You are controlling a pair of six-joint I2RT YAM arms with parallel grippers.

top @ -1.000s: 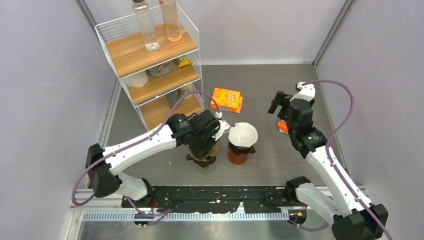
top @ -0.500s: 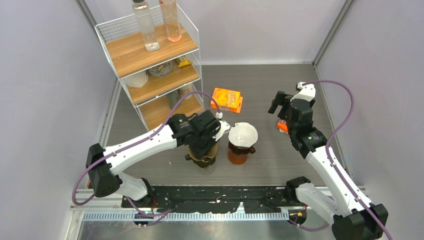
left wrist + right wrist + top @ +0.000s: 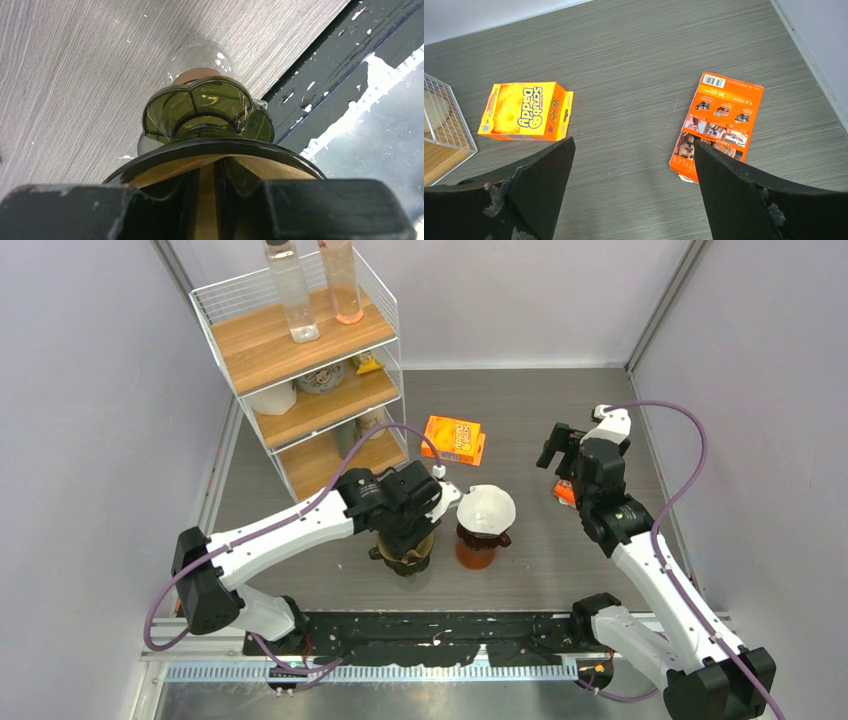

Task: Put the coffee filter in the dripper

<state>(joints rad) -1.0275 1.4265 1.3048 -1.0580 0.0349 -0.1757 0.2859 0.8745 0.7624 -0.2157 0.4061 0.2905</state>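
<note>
The coffee filter [image 3: 170,167], brown paper, already sits inside the green glass dripper [image 3: 215,146] at the near centre of the table [image 3: 560,440], so you may judge placement done, with only release and retreat left. The right gripper [image 3: 634,145] hangs wide and empty at the far right. The left gripper [image 3: 225,192] stands over the dripper, narrowly parted about the filter's fold; you cannot tell whether it pinches. Against the earlier top view, the left arm has barely shifted.

The dripper [image 3: 405,564] stands just left of a second dripper [image 3: 478,548], box [image 3: 453,438] behind.
</note>
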